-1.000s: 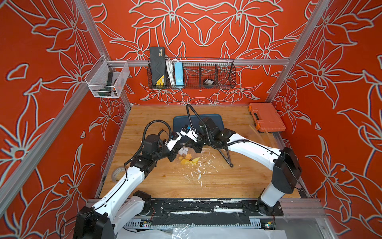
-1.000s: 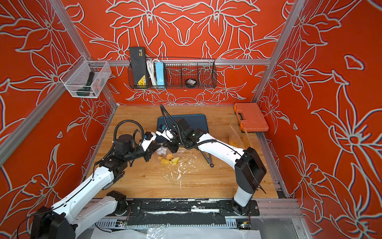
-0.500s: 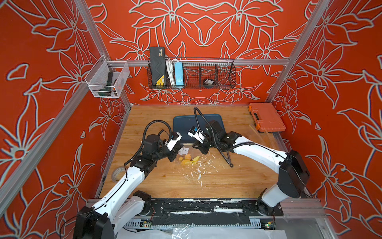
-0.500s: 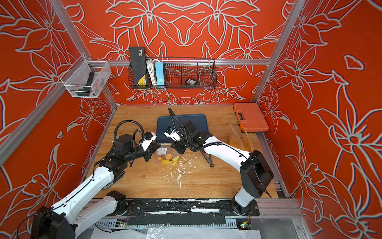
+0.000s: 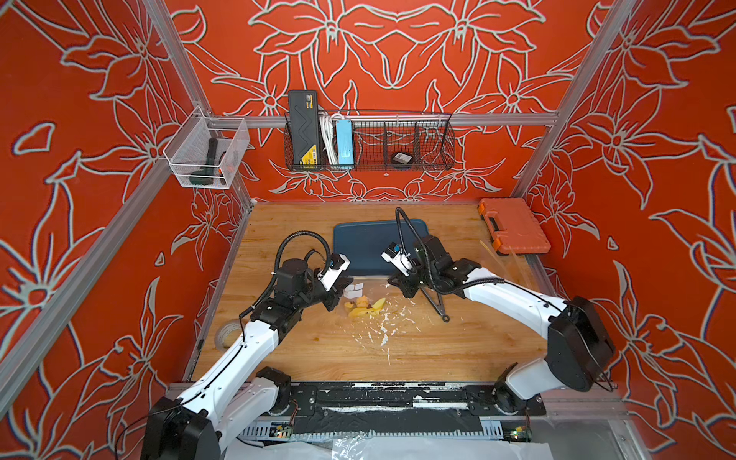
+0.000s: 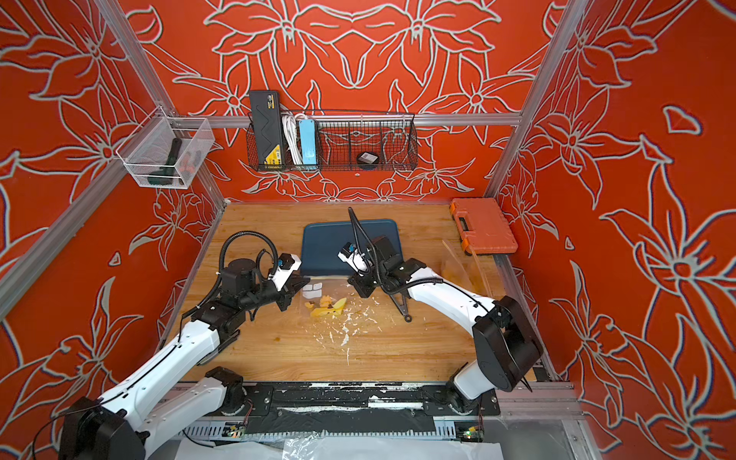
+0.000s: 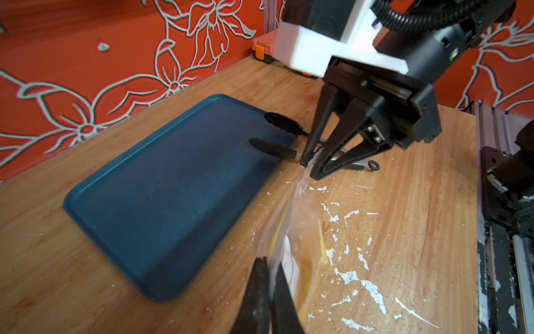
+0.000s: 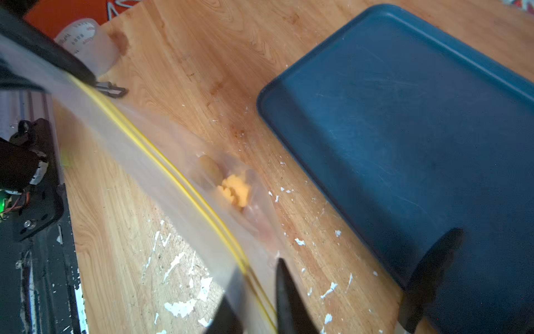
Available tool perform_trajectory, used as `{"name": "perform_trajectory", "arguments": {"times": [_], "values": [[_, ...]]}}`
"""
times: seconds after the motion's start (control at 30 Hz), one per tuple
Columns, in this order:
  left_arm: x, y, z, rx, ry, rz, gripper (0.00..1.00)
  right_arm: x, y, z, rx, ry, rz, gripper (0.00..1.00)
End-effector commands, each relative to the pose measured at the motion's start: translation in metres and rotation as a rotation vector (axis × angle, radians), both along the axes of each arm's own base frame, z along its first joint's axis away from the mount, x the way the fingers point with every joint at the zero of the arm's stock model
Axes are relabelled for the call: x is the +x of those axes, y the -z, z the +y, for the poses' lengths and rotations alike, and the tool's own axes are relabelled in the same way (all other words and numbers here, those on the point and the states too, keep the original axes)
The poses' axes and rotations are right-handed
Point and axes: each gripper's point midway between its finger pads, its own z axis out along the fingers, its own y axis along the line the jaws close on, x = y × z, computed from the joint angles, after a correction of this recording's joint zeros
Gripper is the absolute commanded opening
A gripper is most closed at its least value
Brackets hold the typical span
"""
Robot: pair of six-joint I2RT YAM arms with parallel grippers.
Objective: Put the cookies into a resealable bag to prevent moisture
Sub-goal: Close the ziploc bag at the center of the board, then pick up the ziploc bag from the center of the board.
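Cookies (image 8: pixel 235 191), golden and brown, lie gathered at the bottom of the resealable bag (image 8: pixel 130 150), which is stretched between two robot arms low over the wooden surface (image 5: pixel 318 350), just in front of the near edge of an empty blue tray (image 5: pixel 366 239). The left pincer (image 5: pixel 337 295) is clamped on the bag's left upper corner and the right pincer (image 5: pixel 401 286) on its right upper corner. Both sets of jaws are closed on thin film next to the yellow zip strip (image 8: pixel 150 149). Whether the bag's bottom touches the wood cannot be told.

Black tongs (image 5: pixel 434 302) lie to the right, their tips at the tray's near right corner.

The clear film looks light, limp and slippery, likely to sag or slide from a loose hold, and the biscuits inside appear brittle. The corners beside the zip strip seem the safest places to grip, since they keep the mouth taut for sealing. Squeezing the belly of the bag would risk crushing its contents, and too hard a pull could tear the film.
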Motion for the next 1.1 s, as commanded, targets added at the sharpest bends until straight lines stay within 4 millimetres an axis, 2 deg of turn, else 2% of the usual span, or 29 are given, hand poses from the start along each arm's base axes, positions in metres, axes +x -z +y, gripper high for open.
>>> {"name": "perform_trajectory", "arguments": {"times": [0.0,0.03,0.07,0.1,0.27,0.3,0.4,0.47,0.57,0.7,0.83,0.93,1.07], "values": [[0.001,-0.004,0.0,-0.001,0.003,-0.023,0.0,0.002,0.002,-0.012,-0.02,0.032,-0.003,0.09],[0.0,-0.004,0.0,-0.002,0.002,-0.02,0.0,0.004,0.002,-0.014,-0.021,0.046,-0.015,0.3],[0.001,-0.004,0.0,-0.001,0.003,-0.019,0.0,0.005,0.001,-0.015,-0.014,0.055,-0.024,0.31],[0.001,-0.003,0.0,0.0,0.003,-0.017,0.0,0.003,0.001,-0.014,-0.006,0.045,-0.02,0.0],[-0.002,-0.004,-0.006,-0.02,0.044,0.002,0.0,-0.01,-0.004,-0.004,0.027,-0.044,0.031,0.0],[-0.001,-0.004,-0.008,-0.022,0.049,0.007,0.05,-0.011,-0.007,-0.004,0.029,-0.041,0.03,0.0],[0.002,-0.008,-0.006,-0.024,0.032,-0.002,0.41,-0.012,-0.023,-0.009,0.042,0.001,0.028,0.0],[0.004,-0.011,-0.002,-0.027,-0.003,-0.016,0.53,-0.012,-0.031,-0.018,0.016,0.056,0.041,0.0],[0.005,-0.02,0.003,-0.04,-0.042,-0.045,0.67,-0.016,-0.043,-0.038,-0.056,0.164,0.092,0.0],[0.011,-0.033,0.013,-0.057,-0.13,-0.064,0.82,-0.034,-0.063,-0.07,-0.151,0.287,0.186,0.0],[0.021,-0.041,0.022,-0.112,-0.226,-0.033,0.98,-0.044,-0.084,-0.103,-0.223,0.403,0.187,0.0],[0.027,-0.046,0.023,-0.177,-0.278,0.024,1.0,-0.049,-0.092,-0.133,-0.322,0.484,0.19,0.0],[0.037,-0.044,0.024,-0.234,-0.347,0.132,1.0,-0.042,-0.097,-0.175,-0.425,0.63,0.164,0.0]]}}
